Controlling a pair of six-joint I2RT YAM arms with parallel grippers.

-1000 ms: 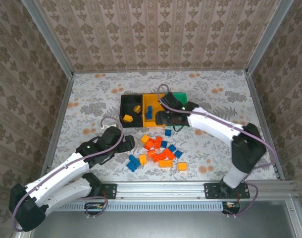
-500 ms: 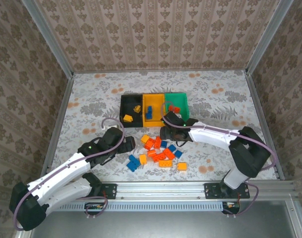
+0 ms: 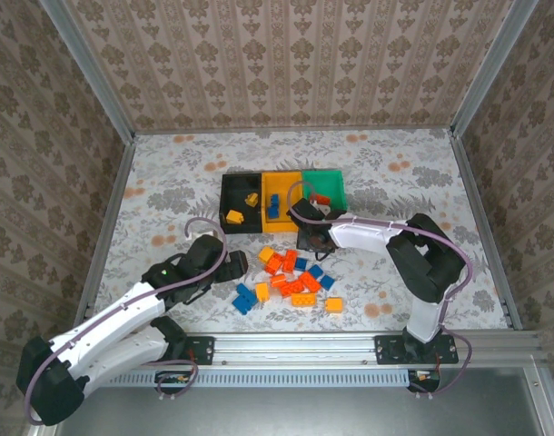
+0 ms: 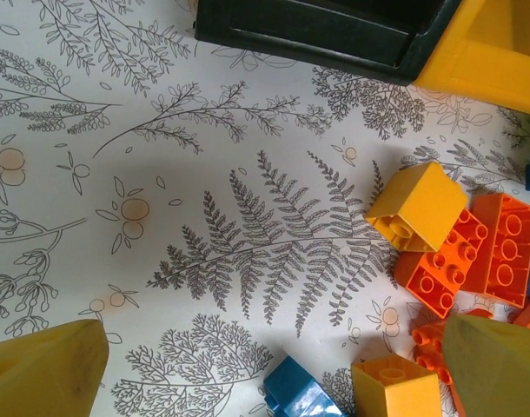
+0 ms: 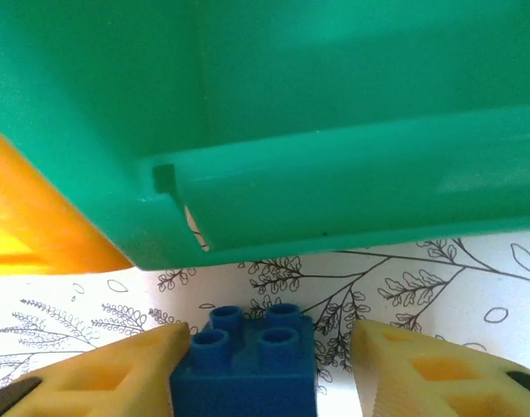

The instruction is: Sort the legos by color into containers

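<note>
Your left gripper [image 3: 230, 263] stays spread wide and empty, legos [image 3: 300, 282] just right of its jaws. Your right gripper [image 5: 265, 365] has dropped from the containers [image 3: 322, 173] and is narrowing around a blue brick [image 5: 248, 360] between its jaws, one pad seemingly not yet touching. The next pick is underway.

Three containers: a black container [image 3: 224, 202], a yellow-orange container [image 3: 283, 174], a green container [image 3: 325, 172]; inside them, two yellow legos [image 3: 233, 216], two blue legos [image 3: 272, 207], two red legos [image 3: 320, 199]; loose on the surface [image 3: 168, 182], roughly sixteen more; the heap [image 3: 291, 282] is too crowded for an exact count.
</note>
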